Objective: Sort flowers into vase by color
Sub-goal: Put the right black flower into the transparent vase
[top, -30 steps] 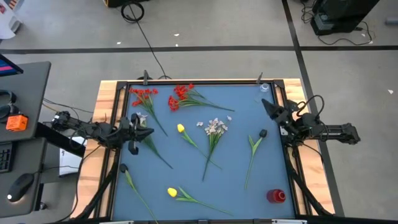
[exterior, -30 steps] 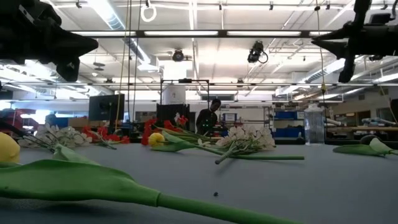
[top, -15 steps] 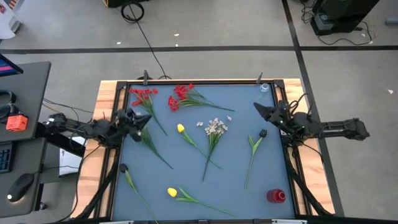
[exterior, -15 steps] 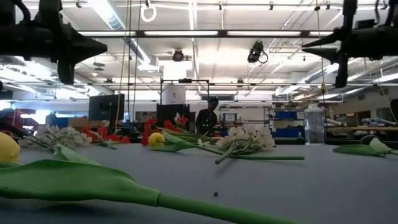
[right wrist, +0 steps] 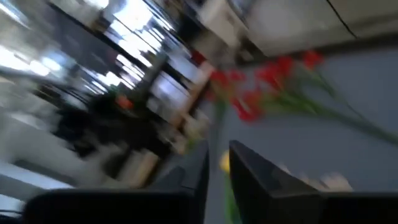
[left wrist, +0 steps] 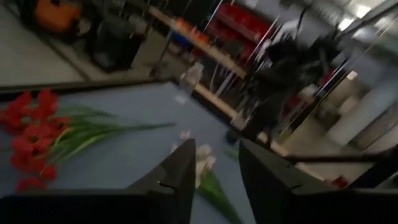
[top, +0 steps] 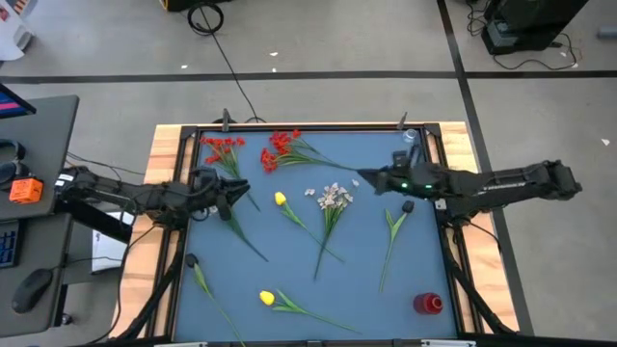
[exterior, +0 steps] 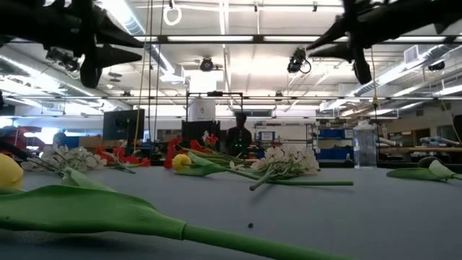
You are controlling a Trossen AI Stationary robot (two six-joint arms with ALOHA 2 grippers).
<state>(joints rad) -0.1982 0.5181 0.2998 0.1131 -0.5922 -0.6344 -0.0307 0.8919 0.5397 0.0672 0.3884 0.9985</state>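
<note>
Left end effector (left wrist: 214,180) – fingers parted, empty – hovers above the table (top: 376,289); right end effector (top: 364,180) likewise. White-blossom spray (top: 331,217) lies between them, blossoms toward the far edge.

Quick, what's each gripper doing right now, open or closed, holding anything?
Left gripper: open, holding nothing, above the table's left side.
Right gripper: open, holding nothing, above the table's right side.

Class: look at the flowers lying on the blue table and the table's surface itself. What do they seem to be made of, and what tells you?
The flowers look artificial, probably plastic and fabric: the nearest stem in the low view is a uniform, smooth, matte green with a moulded look. The table seems covered in a matte blue mat or sheet, even in colour and without glare; its exact material cannot be told.
</note>
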